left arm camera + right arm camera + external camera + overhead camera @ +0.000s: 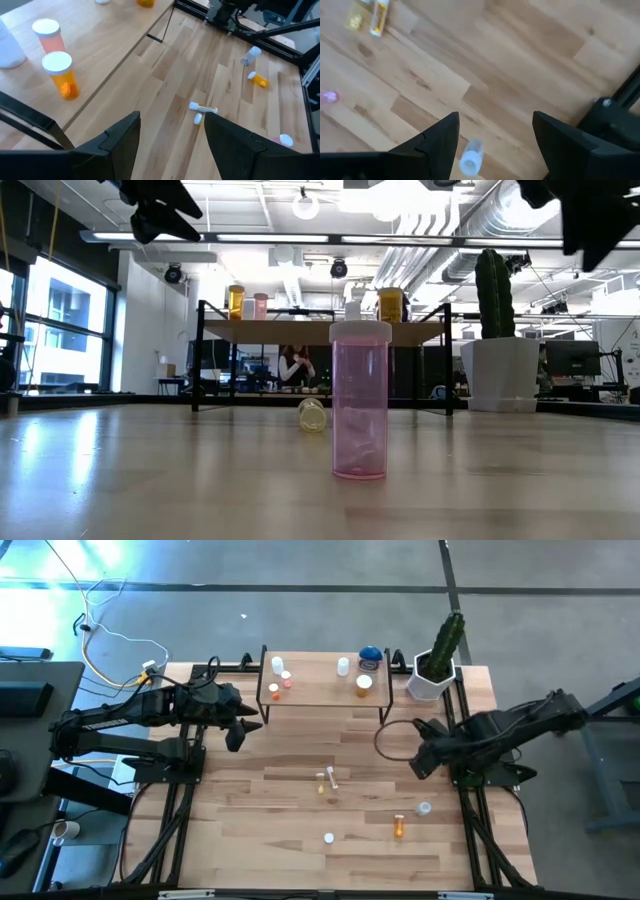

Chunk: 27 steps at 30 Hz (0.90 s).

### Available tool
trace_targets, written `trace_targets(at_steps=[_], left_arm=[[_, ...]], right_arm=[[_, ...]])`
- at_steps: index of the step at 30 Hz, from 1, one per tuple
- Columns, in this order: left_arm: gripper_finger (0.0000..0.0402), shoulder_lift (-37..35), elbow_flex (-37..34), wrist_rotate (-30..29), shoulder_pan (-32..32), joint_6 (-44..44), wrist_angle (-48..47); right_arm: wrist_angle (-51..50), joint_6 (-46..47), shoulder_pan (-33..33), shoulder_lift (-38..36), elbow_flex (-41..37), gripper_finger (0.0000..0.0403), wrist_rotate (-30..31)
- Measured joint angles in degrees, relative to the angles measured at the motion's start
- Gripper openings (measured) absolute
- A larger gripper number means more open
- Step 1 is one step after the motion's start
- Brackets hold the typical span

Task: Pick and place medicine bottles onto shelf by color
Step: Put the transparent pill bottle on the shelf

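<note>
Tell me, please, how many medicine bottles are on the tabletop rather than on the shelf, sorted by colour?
Pink bottle, upright: 1
Orange bottle, lying down: 1
Clear bottle, upright: 1
Yellowish bottles, lying side by side: 2
Total: 5

Wooden shelf (320, 695) carrying several bottles, pink bottle (359, 401) upright on table, orange bottle (399, 827) toppled
</note>
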Motion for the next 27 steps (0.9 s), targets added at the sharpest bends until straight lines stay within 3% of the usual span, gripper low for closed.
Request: trace_targets(at_steps=[11,27], left_arm=[[0.0211,0.0,0.0,0.0,0.0,-3.9,0.0],[0.0211,0.0,0.0,-0.1,0.0,-4.5,0.0]], right_arm=[[11.4,11.9,10.5,0.1,-11.0,0.0244,-5.4],[16.9,23.8,22.0,2.8,-15.6,0.0243,-5.0]])
